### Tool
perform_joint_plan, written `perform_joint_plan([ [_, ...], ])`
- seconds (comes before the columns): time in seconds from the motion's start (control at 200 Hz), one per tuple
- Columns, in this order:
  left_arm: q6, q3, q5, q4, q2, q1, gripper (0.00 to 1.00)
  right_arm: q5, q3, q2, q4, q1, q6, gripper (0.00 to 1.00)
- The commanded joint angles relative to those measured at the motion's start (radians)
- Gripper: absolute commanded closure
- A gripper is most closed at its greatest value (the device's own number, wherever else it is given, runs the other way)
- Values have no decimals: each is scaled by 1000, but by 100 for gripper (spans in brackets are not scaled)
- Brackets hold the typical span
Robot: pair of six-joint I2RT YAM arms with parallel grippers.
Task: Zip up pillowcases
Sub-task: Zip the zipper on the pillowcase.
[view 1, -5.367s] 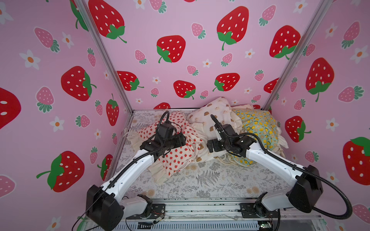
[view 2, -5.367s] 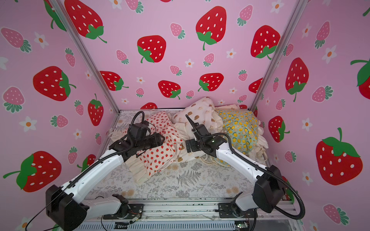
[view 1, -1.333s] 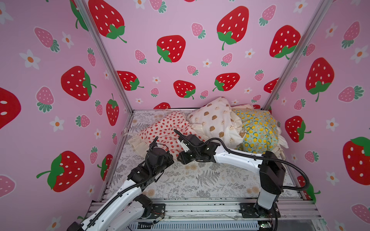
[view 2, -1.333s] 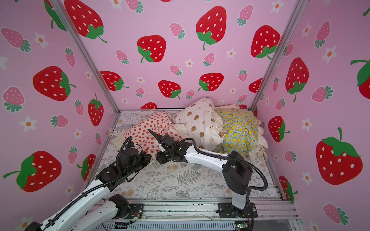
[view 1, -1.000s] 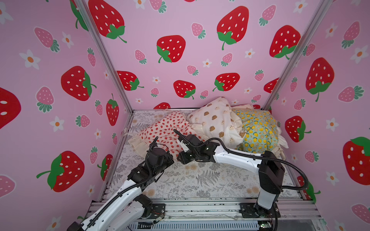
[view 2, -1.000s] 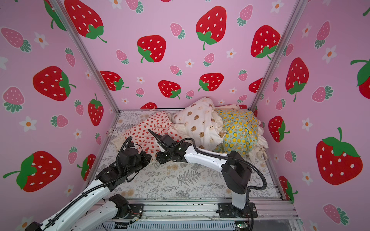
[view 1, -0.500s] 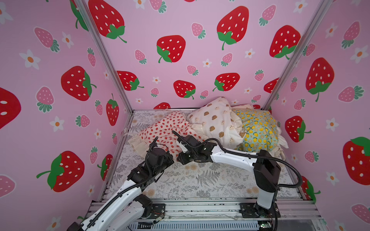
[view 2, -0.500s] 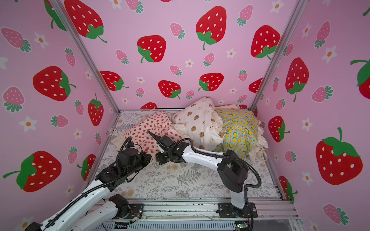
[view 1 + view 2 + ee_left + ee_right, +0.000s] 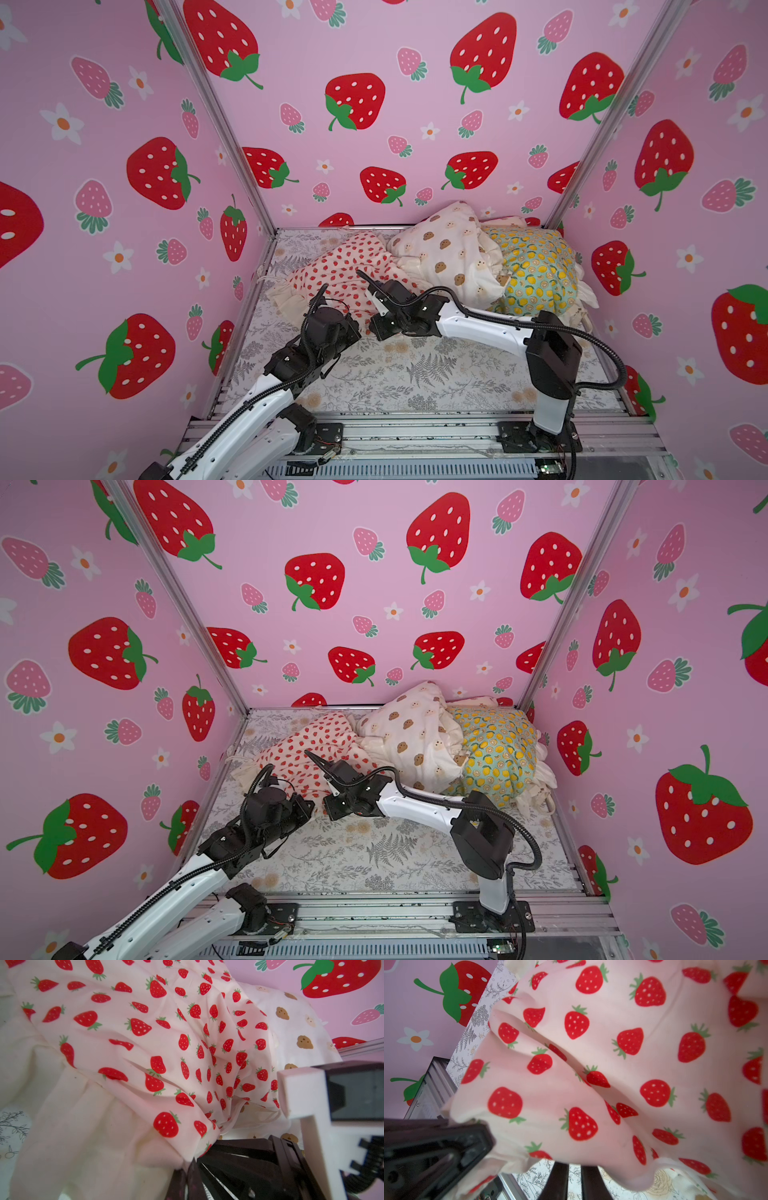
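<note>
The strawberry pillowcase lies at the back left with its cream ruffle spread toward the left wall. My left gripper is shut on its near corner, with cloth pinched between the fingers. My right gripper sits just to the right of it, under the same edge. Its fingers stand a narrow gap apart and the cloth hides their tips. The bear-face pillowcase and the lemon pillowcase are heaped at the back right. No zipper shows.
A grey fern-print sheet covers the floor. Pink strawberry walls close in the left, back and right sides. A metal rail with both arm bases runs along the front. The right arm's elbow stands tall at the front right.
Over the last second the right gripper crept slightly left toward the left gripper and its fingers narrowed. The left gripper held still. Before that, both grippers moved toward the front.
</note>
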Motion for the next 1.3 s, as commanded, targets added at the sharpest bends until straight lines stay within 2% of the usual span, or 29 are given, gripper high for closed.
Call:
perform_joint_plan([
  [0.0, -13, -16, -18, -2, -24, 3, 100, 31, 14, -6, -18, 7, -4, 87],
  [0.525, 4, -3, -41, -37, -35, 5, 100, 33, -2, -34, -24, 7, -8, 100],
  [0.976, 34, 70, -132, -157, -120, 20, 100, -41, -31, -75, -21, 7, 45, 100],
  [1.296, 79, 157, -130, -211, -149, 79, 100, -76, -22, -78, -26, 5, 66, 100],
])
